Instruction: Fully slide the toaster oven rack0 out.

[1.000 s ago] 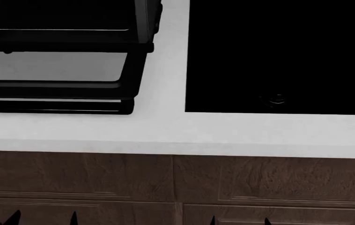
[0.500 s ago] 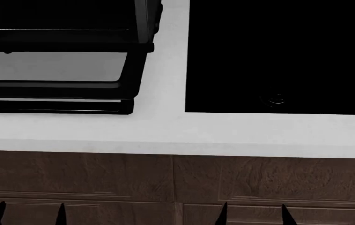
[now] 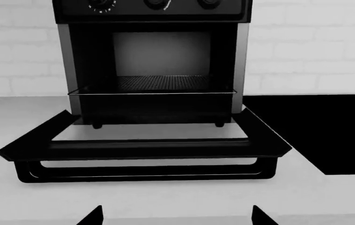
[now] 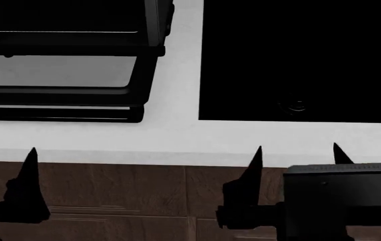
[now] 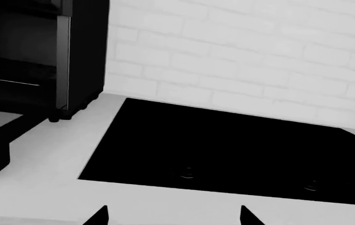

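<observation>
The black toaster oven (image 3: 155,56) stands on the white counter with its glass door (image 3: 146,133) folded down flat. The wire rack0 (image 3: 162,83) lies inside the dark cavity, and its front wire runs across the opening. My left gripper (image 3: 176,216) is open and empty, in front of the door handle (image 3: 143,171) and apart from it. In the head view the oven (image 4: 70,30) is at the top left, and one left finger (image 4: 29,175) rises at the counter's front edge. My right gripper (image 4: 298,153) is open and empty, further right at the counter edge.
A large flat black rectangular panel (image 4: 298,55) is set into the counter right of the oven; it also shows in the right wrist view (image 5: 227,145). A white brick wall (image 5: 240,51) stands behind. Brown cabinet fronts (image 4: 144,196) lie below the counter edge.
In the head view both grippers have risen from the bottom edge to the counter's front edge. The right wrist housing has come into view. The oven and rack have not moved.
</observation>
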`<state>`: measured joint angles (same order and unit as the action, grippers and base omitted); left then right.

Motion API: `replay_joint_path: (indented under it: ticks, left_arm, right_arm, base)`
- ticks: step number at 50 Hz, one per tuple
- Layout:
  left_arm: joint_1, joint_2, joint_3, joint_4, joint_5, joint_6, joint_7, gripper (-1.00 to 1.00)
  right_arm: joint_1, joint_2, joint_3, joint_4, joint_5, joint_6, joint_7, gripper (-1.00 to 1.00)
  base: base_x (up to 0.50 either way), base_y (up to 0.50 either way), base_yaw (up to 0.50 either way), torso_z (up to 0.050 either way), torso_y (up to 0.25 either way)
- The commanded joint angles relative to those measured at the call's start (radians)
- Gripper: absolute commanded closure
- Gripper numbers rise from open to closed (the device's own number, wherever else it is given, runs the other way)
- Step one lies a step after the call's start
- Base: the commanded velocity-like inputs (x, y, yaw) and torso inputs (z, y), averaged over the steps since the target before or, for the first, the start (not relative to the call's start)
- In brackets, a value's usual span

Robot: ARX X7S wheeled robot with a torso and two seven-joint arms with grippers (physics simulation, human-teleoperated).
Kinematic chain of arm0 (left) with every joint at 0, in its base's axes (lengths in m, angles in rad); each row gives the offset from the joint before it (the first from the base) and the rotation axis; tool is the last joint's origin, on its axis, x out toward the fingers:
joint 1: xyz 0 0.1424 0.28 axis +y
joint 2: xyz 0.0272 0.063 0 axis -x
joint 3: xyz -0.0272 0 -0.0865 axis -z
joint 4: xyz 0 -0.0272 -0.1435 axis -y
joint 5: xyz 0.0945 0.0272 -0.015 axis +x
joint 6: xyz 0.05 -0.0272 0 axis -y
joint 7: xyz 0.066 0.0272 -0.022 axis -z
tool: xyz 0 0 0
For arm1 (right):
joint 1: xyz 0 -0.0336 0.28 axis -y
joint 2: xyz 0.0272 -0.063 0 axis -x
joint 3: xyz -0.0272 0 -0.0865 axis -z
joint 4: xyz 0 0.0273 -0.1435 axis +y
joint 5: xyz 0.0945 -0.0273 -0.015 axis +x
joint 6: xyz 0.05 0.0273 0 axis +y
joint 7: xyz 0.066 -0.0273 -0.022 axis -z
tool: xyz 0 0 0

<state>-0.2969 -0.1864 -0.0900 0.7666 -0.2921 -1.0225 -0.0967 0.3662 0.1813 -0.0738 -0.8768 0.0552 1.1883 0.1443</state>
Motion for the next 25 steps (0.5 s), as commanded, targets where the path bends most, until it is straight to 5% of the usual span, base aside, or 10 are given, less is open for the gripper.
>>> replay_joint_path:
  ticks: [1,7,11,19,25]
  left_arm:
    - [-0.240,-0.022,-0.101,0.076,-0.110,-0.333,0.008,-1.00]
    - [-0.372,-0.072,-0.064,0.015,-0.092,-0.358,-0.006,-1.00]
    - [-0.410,-0.088,-0.049,-0.021,-0.090,-0.354,-0.003,-1.00]
    - [-0.388,-0.074,-0.043,-0.050,-0.089,-0.319,-0.004,-1.00]
    - [-0.384,-0.070,-0.041,-0.061,-0.091,-0.304,-0.005,-1.00]
  right_arm:
    - [0.271,0.054,-0.005,-0.109,0.020,0.357,-0.026,-1.00]
    - [0.389,0.108,0.021,-0.040,0.092,0.382,-0.005,-1.00]
    - [0.441,0.163,0.084,0.007,0.335,0.382,0.159,-1.00]
    - [0.470,0.223,0.112,0.050,0.648,0.380,0.396,-1.00]
    - [0.477,0.248,0.052,0.082,0.647,0.349,0.418,-1.00]
  base:
    - [0.00,0.00,0.00,0.000,0.000]
    - [0.00,0.00,0.00,0.000,0.000]
    - [0.05,0.00,0.00,0.000,0.000]
    - [0.50,0.00,0.00,0.000,0.000]
    - [0.50,0.03,0.00,0.000,0.000]
